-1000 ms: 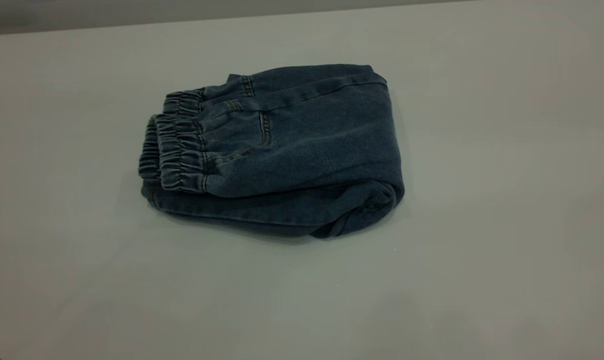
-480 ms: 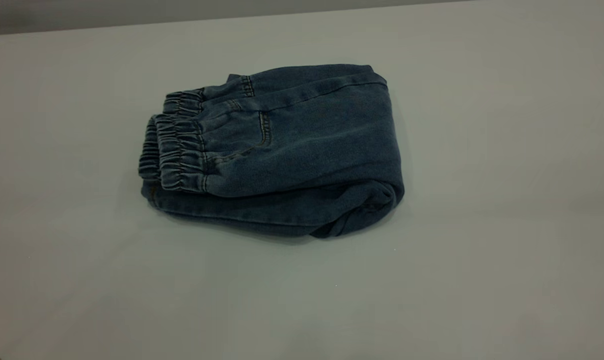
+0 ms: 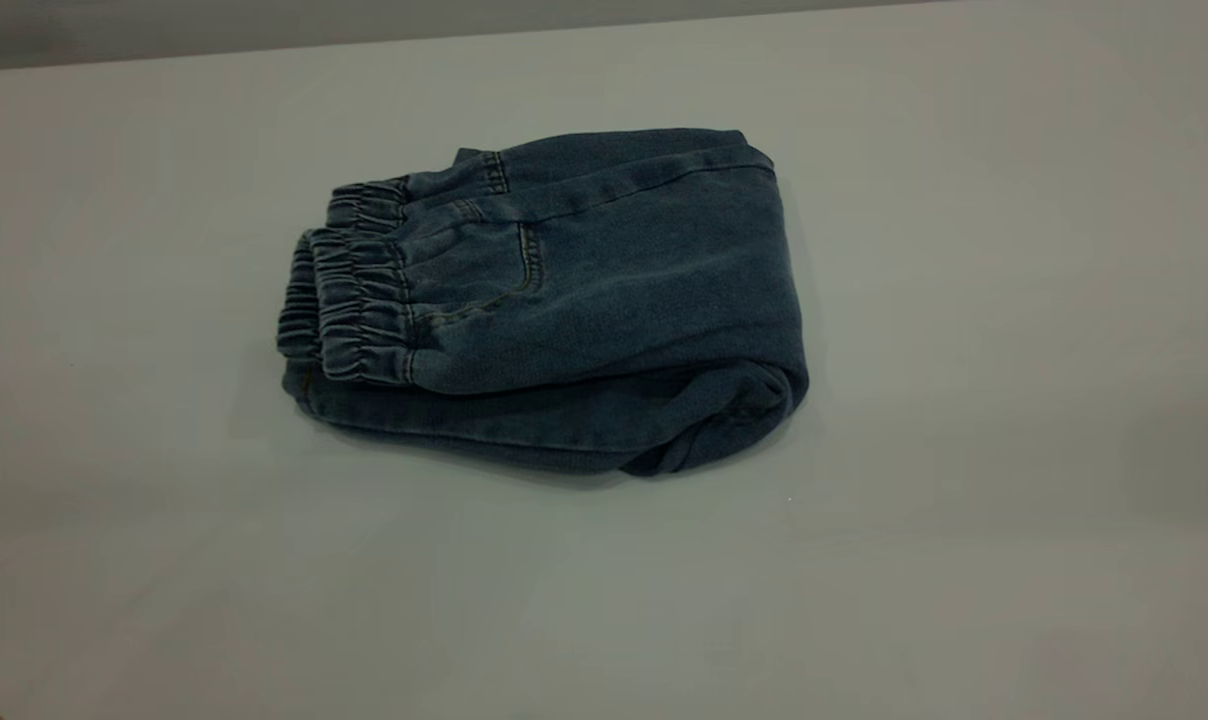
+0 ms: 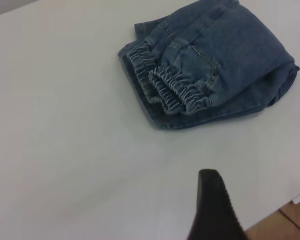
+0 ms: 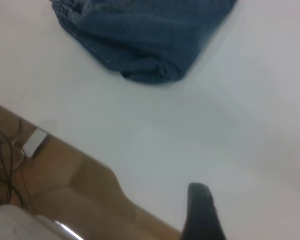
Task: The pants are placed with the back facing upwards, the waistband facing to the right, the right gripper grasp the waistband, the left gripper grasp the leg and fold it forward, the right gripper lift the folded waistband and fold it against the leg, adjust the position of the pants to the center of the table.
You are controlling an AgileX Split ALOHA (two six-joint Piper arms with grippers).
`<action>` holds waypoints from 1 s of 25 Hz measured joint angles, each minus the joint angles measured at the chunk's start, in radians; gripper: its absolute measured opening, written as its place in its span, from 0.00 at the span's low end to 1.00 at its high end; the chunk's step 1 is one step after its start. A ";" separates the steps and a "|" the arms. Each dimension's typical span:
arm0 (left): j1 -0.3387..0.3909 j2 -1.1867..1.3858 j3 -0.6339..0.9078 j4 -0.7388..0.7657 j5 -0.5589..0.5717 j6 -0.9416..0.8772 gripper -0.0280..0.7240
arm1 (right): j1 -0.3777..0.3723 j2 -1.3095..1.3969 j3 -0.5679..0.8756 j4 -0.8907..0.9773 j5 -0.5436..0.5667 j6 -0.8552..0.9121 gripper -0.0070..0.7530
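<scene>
The pants (image 3: 554, 300) lie folded into a compact bundle near the middle of the table (image 3: 1014, 400), exactly as they did a second ago: nothing on the cloth has shifted across the exterior views. That stillness suggests both folds are finished and what remains, if anything, is the final centring, which already looks close to done. The waistband (image 3: 349, 300) now sits at the bundle's left end in the exterior view, doubled over the layers beneath, with a back pocket showing on top; the printed leg is hidden inside the fold. Neither arm appears from outside. Each wrist view shows only one dark fingertip, the left gripper (image 4: 215, 210) and the right gripper (image 5: 202, 212), both well apart from the cloth and holding nothing; I cannot tell how wide either stands.
</scene>
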 joint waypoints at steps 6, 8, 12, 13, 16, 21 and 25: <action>0.000 -0.062 0.052 0.004 0.050 -0.058 0.58 | 0.000 0.000 0.004 0.000 0.006 0.000 0.55; 0.000 -0.085 0.074 0.004 0.032 -0.059 0.58 | 0.000 0.000 0.004 -0.001 0.006 0.000 0.55; 0.000 -0.121 0.099 -0.005 0.019 -0.059 0.58 | 0.000 0.000 0.004 0.000 0.006 0.000 0.55; 0.000 -0.122 0.099 -0.005 0.017 -0.059 0.58 | 0.000 0.000 0.003 0.000 0.006 0.000 0.55; 0.000 -0.122 0.098 -0.009 0.018 -0.057 0.58 | 0.000 0.000 0.003 0.000 0.008 0.000 0.55; 0.000 -0.121 0.098 -0.009 0.018 -0.056 0.58 | -0.012 0.000 0.003 0.001 0.009 -0.001 0.55; 0.000 -0.121 0.097 -0.009 0.018 -0.054 0.58 | -0.132 0.000 0.003 0.015 0.009 -0.006 0.55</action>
